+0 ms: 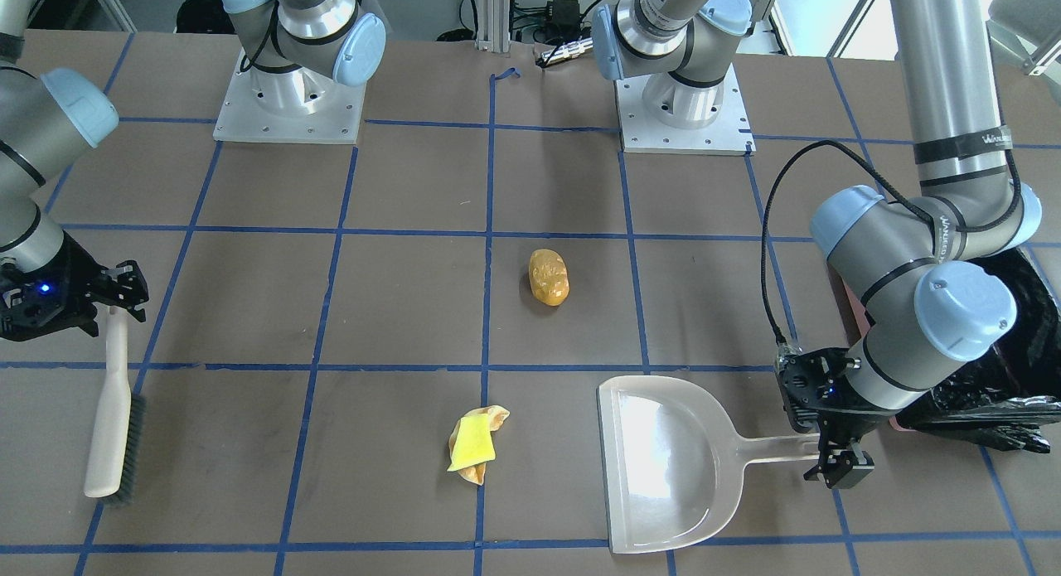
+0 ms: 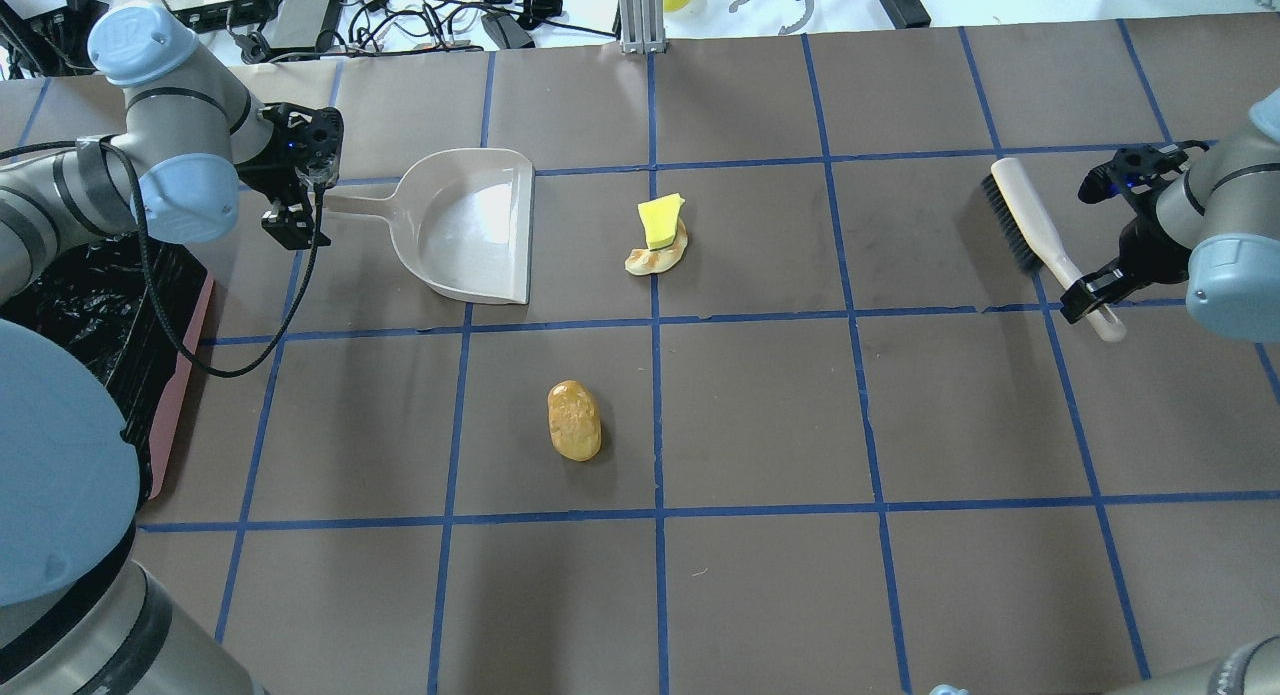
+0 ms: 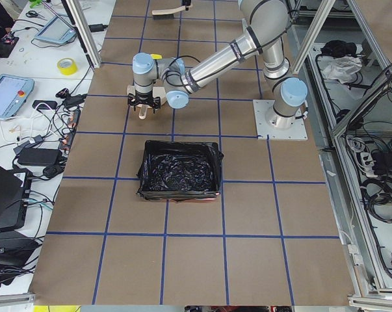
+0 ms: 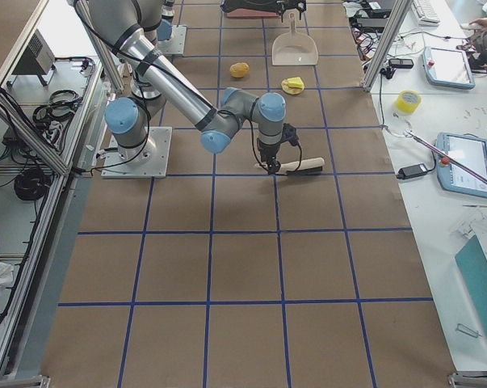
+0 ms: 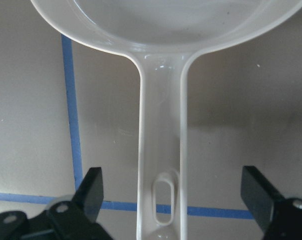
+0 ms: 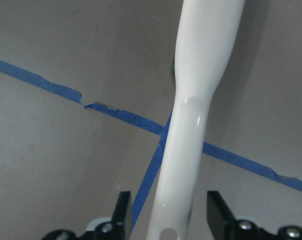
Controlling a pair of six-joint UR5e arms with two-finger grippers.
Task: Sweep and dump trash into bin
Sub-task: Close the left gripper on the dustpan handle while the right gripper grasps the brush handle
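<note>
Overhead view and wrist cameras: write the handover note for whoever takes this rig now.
Left gripper: open, one finger on each side of the dustpan handle, not touching it.
Right gripper: open, straddling the brush handle; the brush lies on the table.
Trash: the roll lies alone mid-table. The yellow block rests on the ring, off the dustpan's mouth.
Bin: on the robot's left; no trash shows in it.
Done: nothing swept.
Left: grasp both tools, sweep all three pieces, dump.

I count three trash pieces: one golden-brown roll (image 2: pixel 574 421) near the robot, one yellow block (image 2: pixel 659 221) and, under it, what looks like one tan ring (image 2: pixel 655 259), partly hidden. One dustpan (image 2: pixel 470 225) left, one brush (image 2: pixel 1030 225) right, one bin (image 3: pixel 180 168) far left.
</note>
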